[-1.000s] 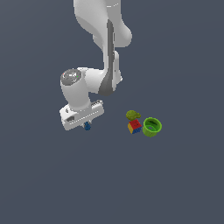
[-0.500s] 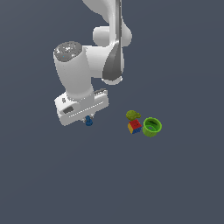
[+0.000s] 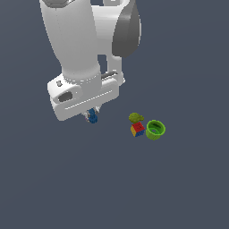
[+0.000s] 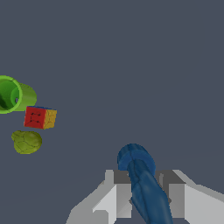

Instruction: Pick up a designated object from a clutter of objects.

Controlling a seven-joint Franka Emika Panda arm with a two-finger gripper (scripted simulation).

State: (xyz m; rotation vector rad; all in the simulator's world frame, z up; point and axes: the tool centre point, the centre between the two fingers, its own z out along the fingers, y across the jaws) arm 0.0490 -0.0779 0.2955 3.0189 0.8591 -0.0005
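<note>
My gripper [image 3: 91, 117] is shut on the dark blue piece [image 3: 93, 117], a narrow body with a wider round end, and holds it above the grey floor. In the wrist view the blue piece [image 4: 142, 181] sits between my two grey fingers [image 4: 120, 192], its round end pointing away. The rest of the clutter lies apart, toward the exterior view's right: an olive-green lumpy thing [image 3: 135, 117], a red-yellow-blue cube [image 3: 137, 129] and a bright green cup [image 3: 155, 129]. The grey-white ball is out of view.
The cup [image 4: 11, 95], cube [image 4: 40, 117] and olive lump [image 4: 27, 141] also show together in the wrist view, far below on the floor. The arm's large white body [image 3: 80, 53] fills the upper part of the exterior view.
My gripper has risen with the blue piece in it, coming closer to the exterior camera. The cube, cup and olive lump have not moved.
</note>
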